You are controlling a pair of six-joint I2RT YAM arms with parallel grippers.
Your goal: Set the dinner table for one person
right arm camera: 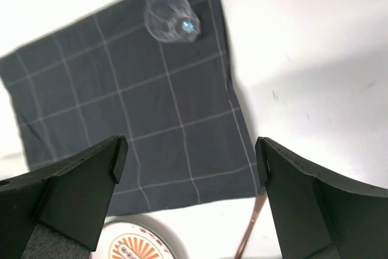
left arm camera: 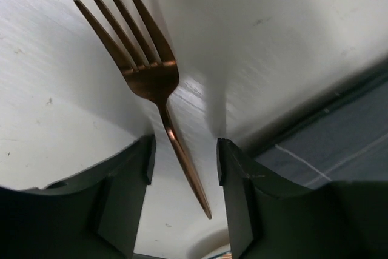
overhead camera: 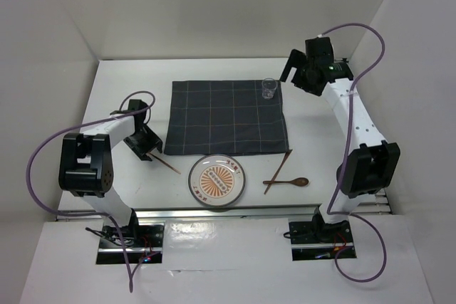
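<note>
We logged left gripper [left arm camera: 183, 156] parted astride fork [left arm camera: 151, 77] handle, not pinching | right gripper [right arm camera: 191, 156] gaped wide, empty, over mat [right arm camera: 151, 113] near glass [right arm camera: 171, 15]

Glossy metal fork [left arm camera: 151, 77], clear cup [right arm camera: 171, 16], matt cloth mat [overhead camera: 226, 117], smooth white dinner table [overhead camera: 313, 133]

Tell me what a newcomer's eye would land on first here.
A dark grey checked cloth mat fills the middle, a clear glass standing on its far right corner. At its near edge sits a round white plate with an orange sunburst design. A copper-coloured fork lies within the open left gripper.
</note>
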